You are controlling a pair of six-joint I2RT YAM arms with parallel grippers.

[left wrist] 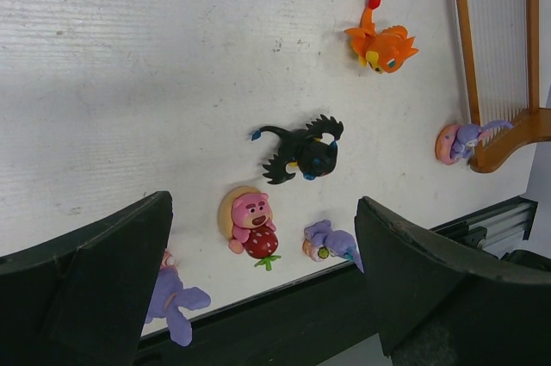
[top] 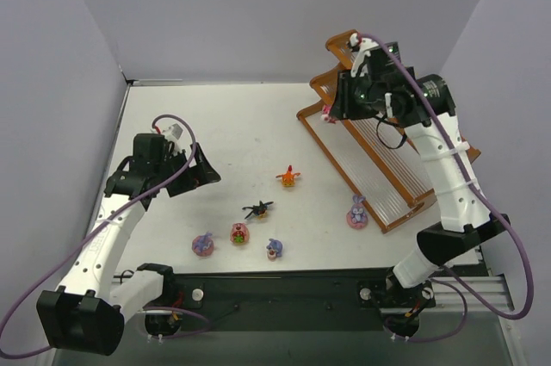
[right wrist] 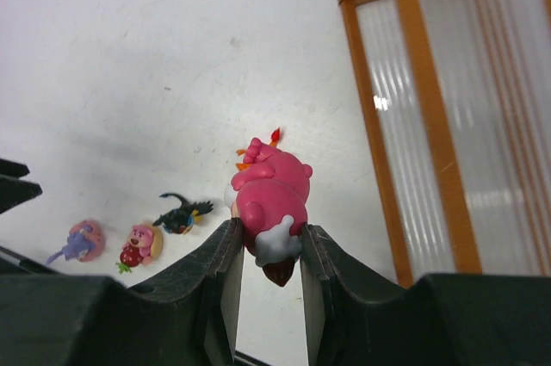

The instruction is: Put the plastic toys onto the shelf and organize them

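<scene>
My right gripper (right wrist: 267,250) is shut on a pink-red bear toy (right wrist: 271,194) and holds it in the air beside the shelf's (top: 341,171) low front rim (right wrist: 372,125). From above, that gripper (top: 330,113) hangs over the shelf's left corner. Loose on the table lie an orange toy (top: 288,177), a black winged toy (top: 256,208), a pink bear with a strawberry (top: 239,232) and two purple toys (top: 203,245) (top: 275,249). Another purple toy (top: 356,213) rests against the shelf's near corner. My left gripper (top: 200,168) hovers open above bare table, holding nothing.
A black rail (top: 284,284) runs along the table's near edge, just in front of the front toys. White walls close in the left, back and right sides. The shelf (left wrist: 465,39) fills the table's right part.
</scene>
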